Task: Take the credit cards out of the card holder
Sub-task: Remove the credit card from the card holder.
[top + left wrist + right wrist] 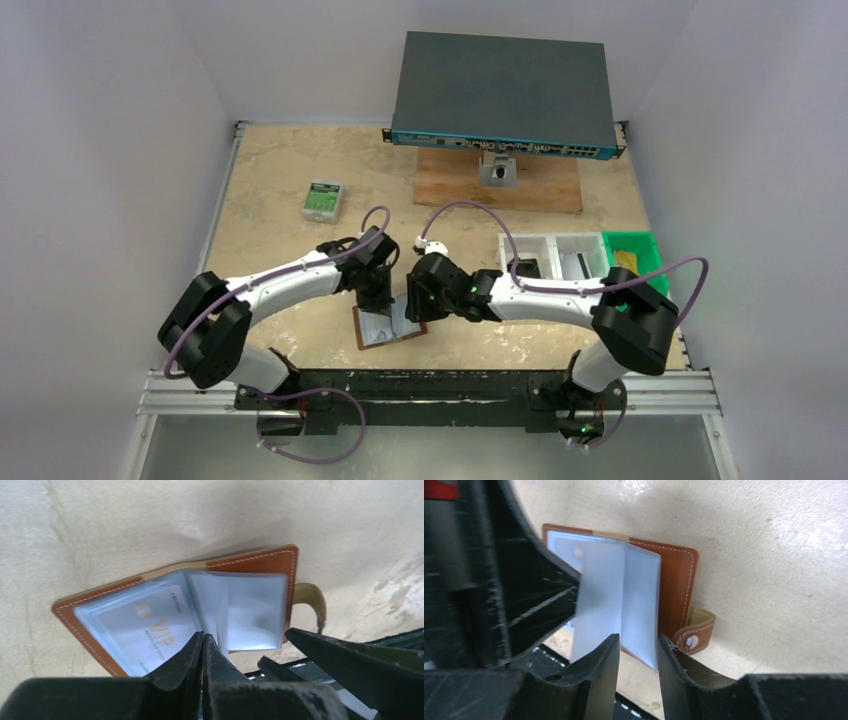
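Lying open and flat on the worktop (pixel 300 200) is the card holder (pixel 388 325). Left gripper (pixel 202 639) jaws clenched, tips at its fold, just right of the VIP card (pixel 150 625), which is still sleeved. Right gripper (pixel 636 647) jaws parted astride a clear sleeve (pixel 641 600) on its right half. No card out yet; all the extraction is left.

I count two white-and-black robot arms, the left arm (pixel 290 278) and the right arm (pixel 550 298). There is one brown leather folding card holder (pixel 372 330) at centre, with one pale VIP-lettered card (pixel 150 625) showing. One small green-and-white box (pixel 323 200) sits upper left. There is one dark grey network switch (pixel 505 90), one wooden board (pixel 540 185), two white plastic bins (pixel 553 240) and one green plastic bin (pixel 630 237).
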`<state>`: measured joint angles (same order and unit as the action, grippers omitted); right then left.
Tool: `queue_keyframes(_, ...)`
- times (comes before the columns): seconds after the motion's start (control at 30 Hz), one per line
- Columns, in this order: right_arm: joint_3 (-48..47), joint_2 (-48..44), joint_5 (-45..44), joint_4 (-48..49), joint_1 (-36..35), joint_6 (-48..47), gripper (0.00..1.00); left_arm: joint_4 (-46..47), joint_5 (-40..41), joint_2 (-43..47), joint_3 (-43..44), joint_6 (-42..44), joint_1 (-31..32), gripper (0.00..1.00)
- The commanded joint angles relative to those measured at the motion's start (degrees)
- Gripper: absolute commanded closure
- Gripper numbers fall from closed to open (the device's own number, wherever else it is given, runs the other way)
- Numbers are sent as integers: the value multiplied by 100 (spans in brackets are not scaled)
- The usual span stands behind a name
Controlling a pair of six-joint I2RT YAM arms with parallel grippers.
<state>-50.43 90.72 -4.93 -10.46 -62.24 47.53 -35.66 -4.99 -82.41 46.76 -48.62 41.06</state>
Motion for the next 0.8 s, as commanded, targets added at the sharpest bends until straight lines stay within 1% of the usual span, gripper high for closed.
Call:
queue_keyframes(0.0, -160, -629, -397, -299, -34, 92, 67, 346, -337, -103, 352, 92, 147, 97)
queue_keyframes(0.23, 90, -1162, -577, -500, -51, 260, 67, 686, -550, -699, 703, -14, 210, 95)
queue_keyframes(0.47, 214, -1085, -390, -230, -52, 277, 67, 766, -586, -1230, 806, -60, 210, 94)
queue_keyframes(0.6, 183, -913, -83, 102, -52, 257, 68, 665, -585, -1126, 801, -18, 202, 93)
queue_keyframes(0.7, 236, -781, 287, 424, -47, 341, 74, 497, -488, -897, 827, 45, 177, 92)
queue_keyframes(0.77, 297, -702, 384, 631, -44, 389, 78, 369, -426, -696, 859, 107, 159, 91)
